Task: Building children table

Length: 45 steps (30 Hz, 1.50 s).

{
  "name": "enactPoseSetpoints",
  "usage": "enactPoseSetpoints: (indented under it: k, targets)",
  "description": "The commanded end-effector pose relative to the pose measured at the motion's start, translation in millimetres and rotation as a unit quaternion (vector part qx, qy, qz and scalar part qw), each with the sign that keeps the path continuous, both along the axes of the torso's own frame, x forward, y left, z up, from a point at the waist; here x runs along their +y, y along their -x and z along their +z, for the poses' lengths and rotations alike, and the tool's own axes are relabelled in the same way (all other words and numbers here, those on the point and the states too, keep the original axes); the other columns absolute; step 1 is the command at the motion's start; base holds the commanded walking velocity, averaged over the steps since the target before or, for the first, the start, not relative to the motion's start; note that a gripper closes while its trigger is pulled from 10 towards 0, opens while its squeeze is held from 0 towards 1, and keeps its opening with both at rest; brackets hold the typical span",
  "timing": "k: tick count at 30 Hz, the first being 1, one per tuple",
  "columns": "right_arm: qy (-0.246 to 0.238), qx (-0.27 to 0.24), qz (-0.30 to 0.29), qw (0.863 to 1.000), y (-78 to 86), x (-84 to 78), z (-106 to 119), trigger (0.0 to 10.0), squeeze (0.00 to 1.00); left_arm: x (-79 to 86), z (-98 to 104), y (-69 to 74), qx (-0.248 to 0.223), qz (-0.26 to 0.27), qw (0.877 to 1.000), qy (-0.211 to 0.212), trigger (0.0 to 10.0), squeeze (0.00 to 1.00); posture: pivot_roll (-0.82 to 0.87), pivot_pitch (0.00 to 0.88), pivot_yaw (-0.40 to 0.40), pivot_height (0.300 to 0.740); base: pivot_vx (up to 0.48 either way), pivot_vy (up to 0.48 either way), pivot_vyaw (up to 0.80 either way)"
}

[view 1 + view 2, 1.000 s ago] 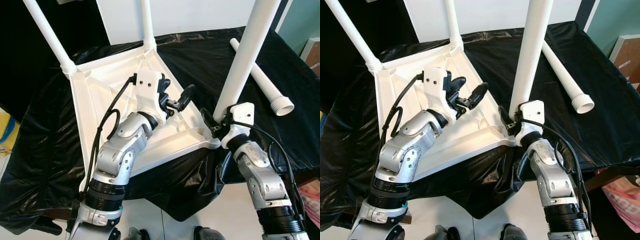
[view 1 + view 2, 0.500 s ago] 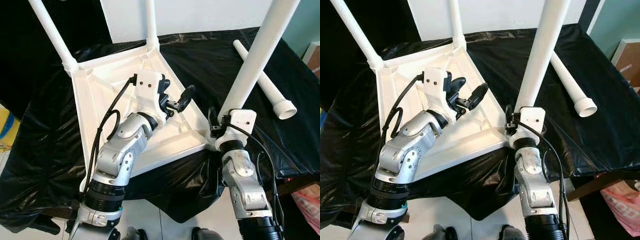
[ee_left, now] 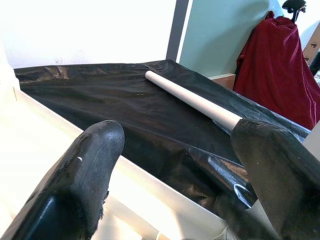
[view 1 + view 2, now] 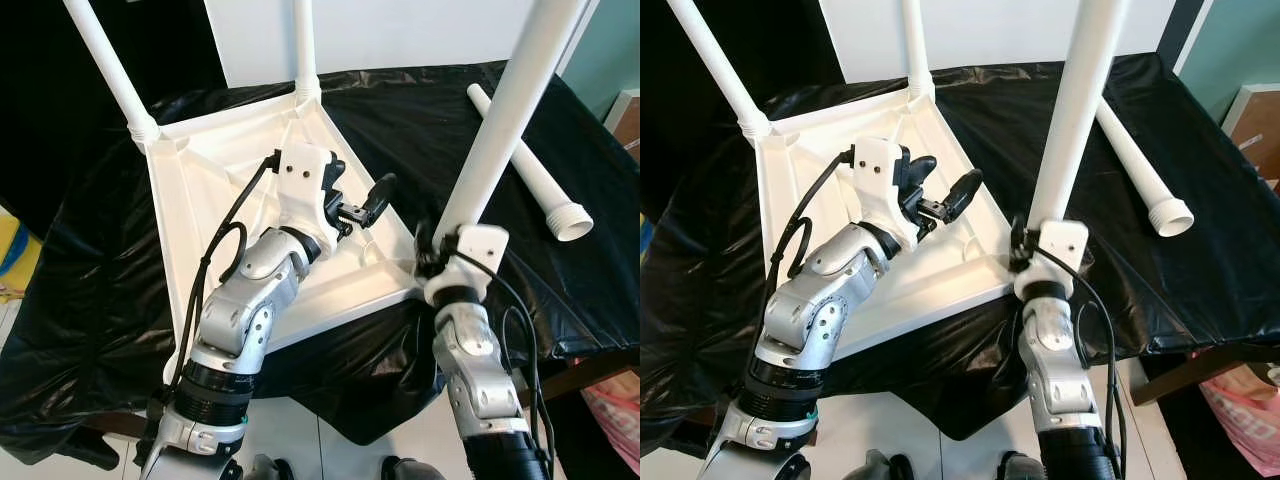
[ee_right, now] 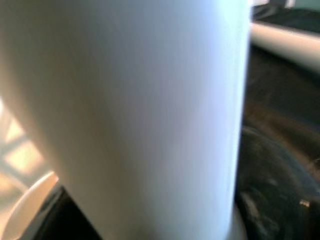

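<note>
Tabletop [image 4: 215, 190]: white, upside down on the black-covered table [image 4: 400, 110], underside ribs facing up.

Left eye view: right pincer [image 4: 432, 258] sits at the near corner socket, at the foot of a white leg [image 4: 500, 120] that rises from it slightly tilted; whether its fingers clamp the leg I cannot tell. Left pincer [image 4: 362, 200] hovers well above the tabletop's underside, beside that corner, fingers apart and empty.

Right eye view: two legs [image 4: 715, 70] already stand in the corners farthest from both pincers; a loose leg [image 4: 1135, 160] lies on the cloth beyond the right pincer, well apart from the tabletop.

Left wrist view: fingers [image 3: 85, 170] spread wide, nothing between them; the loose leg lies ahead.

Right wrist view: leg very close, blurred.

Progress: judged roughly three legs in place or being seated, one left to fit.
</note>
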State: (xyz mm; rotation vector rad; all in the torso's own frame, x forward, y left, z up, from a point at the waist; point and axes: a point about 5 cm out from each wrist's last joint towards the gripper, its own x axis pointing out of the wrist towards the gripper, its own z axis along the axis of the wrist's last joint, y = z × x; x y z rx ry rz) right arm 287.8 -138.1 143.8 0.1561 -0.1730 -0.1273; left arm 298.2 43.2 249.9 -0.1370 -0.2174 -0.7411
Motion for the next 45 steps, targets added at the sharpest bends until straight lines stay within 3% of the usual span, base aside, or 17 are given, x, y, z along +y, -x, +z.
enactPoseSetpoints:
  k: [1,2,3,8,16,18,20,21,23,26,34,35,36,38,39,43,45]
  targets:
    - [-0.029,0.017,0.0,0.999,4.2,1.4,-11.2,10.0,1.0,-1.9,-0.5,-0.4,-0.004,-0.007,1.0,-0.005,10.0,0.0,-0.13,0.13,0.064,0.74,0.0,0.0,0.0]
    - [-0.026,0.007,0.008,1.0,4.0,-1.8,-7.8,10.0,1.0,-2.3,-0.4,-0.3,-0.004,-0.007,1.0,-0.005,10.0,0.0,-0.13,0.129,0.063,0.74,0.0,0.0,0.0]
    - [-0.02,0.001,0.026,0.999,2.9,-4.4,-5.9,10.0,0.0,-2.6,-0.4,-0.1,-0.004,-0.008,1.0,-0.005,10.0,0.0,-0.14,0.13,0.063,0.74,0.0,0.0,0.0]
    - [0.008,-0.015,0.082,0.996,-0.6,-18.0,-1.1,10.0,0.0,-4.1,-0.9,0.6,-0.004,-0.012,1.0,-0.004,10.0,0.0,-0.15,0.133,0.063,0.74,0.0,0.0,0.0]
    - [0.041,-0.037,0.174,0.983,-5.6,-24.1,10.3,10.0,0.0,-5.1,-3.9,1.9,0.0,-0.021,1.0,-0.01,10.0,0.0,-0.15,0.138,0.066,0.74,0.0,0.0,0.0]
    - [0.041,-0.037,0.174,0.983,-5.6,-24.1,10.3,10.0,0.0,-5.1,-3.9,1.9,0.0,-0.021,1.0,-0.01,10.0,0.0,-0.15,0.138,0.066,0.74,0.0,0.0,0.0]
    - [0.051,-0.042,0.204,0.977,-7.2,-25.3,13.8,10.0,0.0,-5.8,-8.5,4.2,0.002,-0.032,0.999,-0.025,10.0,0.0,-0.15,0.139,0.068,0.74,0.0,0.0,0.0]
    - [0.074,-0.047,0.254,0.963,-9.9,-27.9,18.9,10.0,0.0,-7.7,-21.3,13.3,0.003,-0.07,0.995,-0.064,10.0,0.0,-0.15,0.137,0.068,0.74,0.0,0.0,0.0]
    - [0.084,-0.048,0.273,0.957,-11.0,-28.5,20.6,10.0,0.0,-7.8,-27.5,17.2,0.005,-0.087,0.993,-0.081,10.0,0.0,-0.15,0.136,0.074,0.74,0.0,0.0,0.0]
    - [0.12,-0.042,0.329,0.936,-17.2,-31.9,24.4,10.0,0.0,-5.7,-48.7,26.7,0.007,-0.143,0.979,-0.146,10.0,0.0,-0.14,0.144,0.078,0.74,0.0,0.0,0.0]
    - [0.146,-0.022,0.358,0.922,-25.2,-38.1,23.7,10.0,0.0,-4.9,-60.1,31.4,0.001,-0.169,0.969,-0.182,10.0,0.0,-0.14,0.151,0.074,0.74,0.0,0.0,0.0]
    - [0.15,-0.017,0.363,0.919,-25.7,-40.7,22.3,4.6,0.0,-4.1,-62.8,32.9,0.0,-0.17,0.967,-0.19,10.0,0.0,-0.14,0.13,0.071,0.74,0.0,0.0,0.0]
    - [0.152,-0.009,0.365,0.919,-25.9,-43.8,19.2,1.1,0.0,-3.1,-65.2,33.9,0.001,-0.168,0.966,-0.196,10.0,0.0,-0.14,0.123,0.07,0.74,0.0,0.0,0.0]
    - [0.152,-0.009,0.365,0.919,-25.9,-43.8,19.2,1.1,0.0,-3.1,-65.2,33.9,0.001,-0.168,0.966,-0.196,10.0,0.0,-0.14,0.123,0.07,0.74,0.0,0.0,0.0]
    - [0.153,-0.004,0.366,0.918,-26.0,-45.9,17.0,0.0,0.0,-2.4,-66.6,34.4,0.001,-0.167,0.966,-0.199,10.0,0.0,-0.14,0.124,0.069,0.74,0.0,0.0,0.0]
    - [0.151,0.007,0.364,0.919,-25.4,-49.2,12.0,0.0,0.0,-1.7,-68.1,34.0,0.0,-0.16,0.966,-0.204,10.0,0.0,-0.13,0.119,0.068,0.74,0.0,0.0,0.0]
    - [0.135,0.028,0.346,0.928,-25.6,-55.3,2.9,0.0,0.0,-0.3,-69.2,32.4,-0.004,-0.148,0.966,-0.211,10.0,0.0,-0.13,0.116,0.065,0.74,0.0,0.0,0.0]
